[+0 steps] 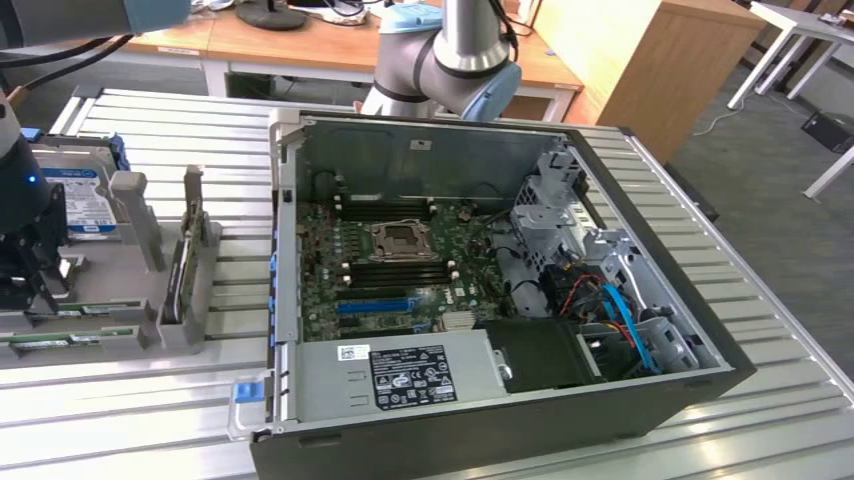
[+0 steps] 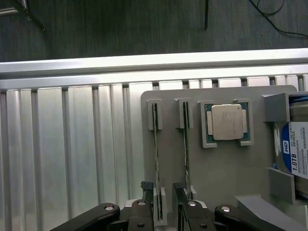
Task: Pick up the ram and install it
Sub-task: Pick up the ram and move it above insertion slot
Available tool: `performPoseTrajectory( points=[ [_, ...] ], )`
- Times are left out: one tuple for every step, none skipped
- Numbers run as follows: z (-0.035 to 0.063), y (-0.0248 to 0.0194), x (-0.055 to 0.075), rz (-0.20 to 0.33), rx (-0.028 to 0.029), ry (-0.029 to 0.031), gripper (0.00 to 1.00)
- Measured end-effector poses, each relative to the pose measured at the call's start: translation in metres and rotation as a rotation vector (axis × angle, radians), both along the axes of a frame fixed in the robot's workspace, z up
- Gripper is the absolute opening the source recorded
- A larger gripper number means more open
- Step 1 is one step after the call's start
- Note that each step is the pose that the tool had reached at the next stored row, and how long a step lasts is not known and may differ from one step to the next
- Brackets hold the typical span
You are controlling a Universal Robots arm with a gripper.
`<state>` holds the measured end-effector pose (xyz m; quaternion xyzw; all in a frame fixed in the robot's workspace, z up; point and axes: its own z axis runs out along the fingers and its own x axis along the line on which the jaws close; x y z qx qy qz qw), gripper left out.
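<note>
Two ram sticks stand on edge in slotted holders on a grey fixture plate (image 2: 221, 173). My gripper (image 2: 162, 195) is open and sits low over one end of the ram (image 2: 156, 144), with one black finger (image 2: 146, 188) on each side of it and a gap left on both sides. The second ram stick (image 2: 186, 144) stands just outside the other finger (image 2: 179, 191). In the exterior view the gripper (image 1: 34, 285) hangs at the far left over the fixture, where the green ram (image 1: 60, 340) lies. The motherboard (image 1: 400, 250) inside the open computer case (image 1: 694, 380) shows its memory slots (image 1: 396, 262).
A square silver processor (image 2: 227, 121) and a blue-labelled hard drive (image 2: 294, 151) sit on the same fixture beside the sticks. Grey upright holders (image 1: 187, 270) stand on the fixture, at its side toward the case. Everything rests on a ribbed aluminium table (image 1: 120, 420). The arm's base (image 1: 447, 60) rises behind the case.
</note>
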<state>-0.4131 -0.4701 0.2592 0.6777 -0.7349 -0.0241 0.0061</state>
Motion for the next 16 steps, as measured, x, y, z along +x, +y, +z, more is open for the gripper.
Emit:
performPoseTrajectory(
  points=[
    [-0.0009,0.0000,0.0000,0.000,0.0000,0.0001,0.30],
    [-0.0019,0.0000,0.0000,0.000,0.0000,0.0000,0.30],
    [-0.0027,0.0000,0.0000,0.000,0.0000,0.0000,0.30],
    [-0.0035,0.0000,0.0000,0.000,-0.0001,0.0001,0.30],
    [-0.0043,0.0000,0.0000,0.000,0.0000,0.0001,0.30],
    [-0.0051,0.0000,0.0000,0.000,0.0000,0.0000,0.30],
    [-0.0059,0.0000,0.0000,0.000,0.0000,0.0001,0.30],
    [-0.0067,0.0000,0.0000,0.000,0.0000,0.0001,0.30],
    [-0.0075,0.0000,0.0000,0.000,0.0000,0.0001,0.30],
    [-0.0082,0.0000,0.0000,0.000,0.0000,0.0000,0.30],
    [-0.0086,0.0000,0.0000,0.000,-0.0001,0.0001,0.30],
    [-0.0086,0.0000,0.0000,0.000,-0.0002,0.0003,0.30],
    [-0.0087,0.0000,0.0000,0.000,-0.0002,0.0003,0.30],
    [-0.0087,0.0000,0.0000,0.000,-0.0002,0.0003,0.30],
    [-0.0088,0.0000,0.0000,0.000,-0.0001,0.0002,0.30],
    [-0.0090,-0.0003,-0.0001,0.000,0.0001,-0.0001,0.30]
  ],
)
